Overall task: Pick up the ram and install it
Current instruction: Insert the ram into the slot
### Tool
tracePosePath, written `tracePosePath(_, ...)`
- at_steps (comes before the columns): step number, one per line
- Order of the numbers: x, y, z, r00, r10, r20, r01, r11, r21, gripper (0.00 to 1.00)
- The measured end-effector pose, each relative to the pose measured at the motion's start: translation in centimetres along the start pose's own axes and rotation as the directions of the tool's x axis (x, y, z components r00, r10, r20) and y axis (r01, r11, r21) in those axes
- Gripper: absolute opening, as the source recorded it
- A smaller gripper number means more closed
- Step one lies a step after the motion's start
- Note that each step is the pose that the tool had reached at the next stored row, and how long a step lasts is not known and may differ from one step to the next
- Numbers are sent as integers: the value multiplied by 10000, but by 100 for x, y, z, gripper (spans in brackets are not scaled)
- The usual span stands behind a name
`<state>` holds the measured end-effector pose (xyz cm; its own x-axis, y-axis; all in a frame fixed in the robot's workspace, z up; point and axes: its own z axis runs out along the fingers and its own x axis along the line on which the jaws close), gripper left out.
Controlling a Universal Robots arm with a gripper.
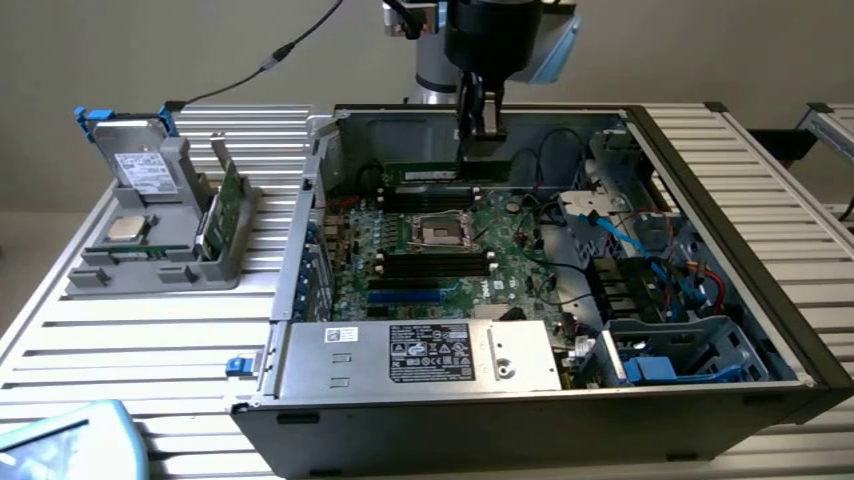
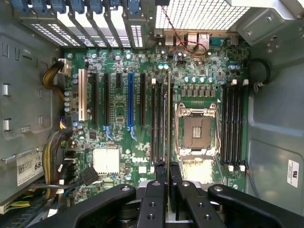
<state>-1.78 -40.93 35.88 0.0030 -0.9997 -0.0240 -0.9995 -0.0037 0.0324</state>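
- While the gripper (image 1: 470, 152) hangs inside the open computer case (image 1: 801, 330), its jaws stand almost closed, pinching the ram (image 1: 447, 172) by its top edge.
- Where the ram is: held on edge, lengthwise over the bank of memory slots (image 1: 427, 195) on the far side of the processor socket (image 1: 441, 232) in the exterior view.
- In the wrist view the ram (image 2: 169, 118) shows edge-on as a thin line between the fingertips of the gripper (image 2: 168, 172), along the slot nearest the socket (image 2: 197, 133).
- Step in hand, as I judge it: the pickup is done and this is the installing. The lower edge has not yet entered the slot.
- What the seating calls for: the stick parallel to the slot, upright and level end to end, with a straight push down.
- Edges: the neighbouring slots (image 2: 157, 123) are just beside on one side and the socket frame is near on the other.
- Open room: plenty above. The rear case wall (image 1: 400, 130) and dark cables (image 1: 554, 165) are near the far end. The power supply (image 1: 427, 352) is well apart.
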Motion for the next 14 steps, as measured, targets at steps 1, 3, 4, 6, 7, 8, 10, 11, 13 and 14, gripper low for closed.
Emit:
tracePosePath(1, 0, -1, 14, 10000, 0, 1, 0, 10000, -22, 14)
tracePosePath(3, 1, -2, 38, 10000, 1, -4, -1, 10000, -90, 14)
tracePosePath(4, 1, -2, 49, 10000, 2, -6, -2, 9999, -126, 14)
tracePosePath(6, 2, -2, 79, 10000, 4, -7, -4, 9999, -165, 14)
tracePosePath(7, 2, -4, 97, 10000, 5, -7, -5, 9999, -167, 14)
tracePosePath(8, 3, -6, 116, 10000, 3, -7, -3, 9999, -168, 14)
tracePosePath(10, 4, -8, 152, 10000, 5, -7, -5, 9999, -168, 14)
tracePosePath(11, 4, -9, 170, 10000, 5, -7, -5, 9999, -168, 14)
tracePosePath(13, 5, -11, 207, 10000, 6, -6, -7, 9999, -168, 14)
tracePosePath(14, 5, -11, 225, 10000, 8, -6, -8, 9999, -168, 14)
